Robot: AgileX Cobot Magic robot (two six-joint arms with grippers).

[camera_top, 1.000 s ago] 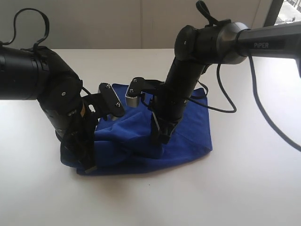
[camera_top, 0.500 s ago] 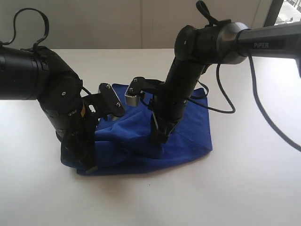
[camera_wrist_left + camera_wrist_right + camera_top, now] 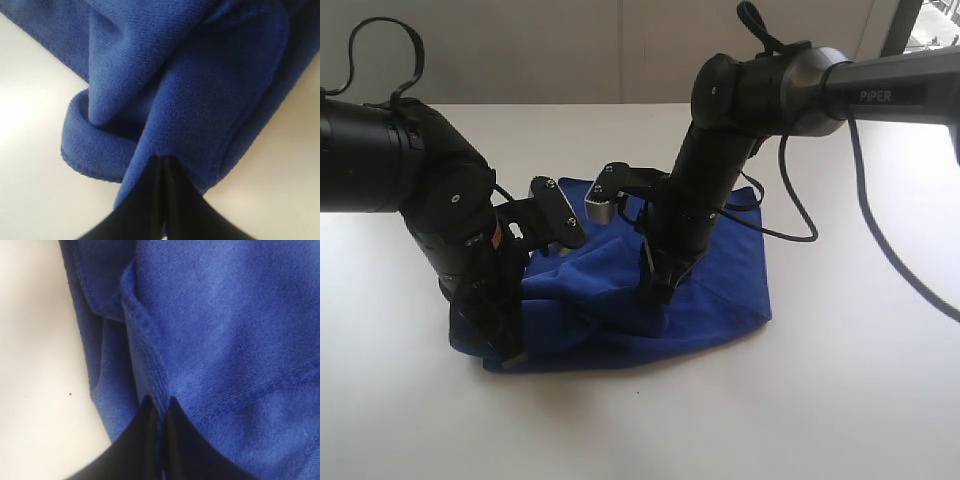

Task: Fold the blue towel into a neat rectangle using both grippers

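Left gripper (image 3: 506,342) is closed to a narrow slit with a ridge of towel (image 3: 720,290) pinched at its tips. The left wrist view shows the two black fingers meeting on a raised fold, with cloth rolled and bunched just beyond them. Right gripper (image 3: 655,290) is likewise closed, and in the right wrist view the stitched hem runs straight into the seam between its fingers. The towel lies on the white table (image 3: 840,400) beneath and between both arms. Its right part is flat against the surface, while its left part is heaped in loose folds. The left gripper holds near the near-left corner and the right gripper holds nearer the middle of the cloth. Both arms come down steeply. Judged purpose: each pinch takes an edge or upper layer so that this layer can be carried across the rest while the remainder stays on the table. Taking the hem rather than open fabric should give the right side a straighter fold line. The outline is irregular and the left side crumpled, so the fold is assessed as incomplete. The bunching at the left hold could carry a crease into the finished rectangle. Containers: none is visible in any view, so nothing is held in one.
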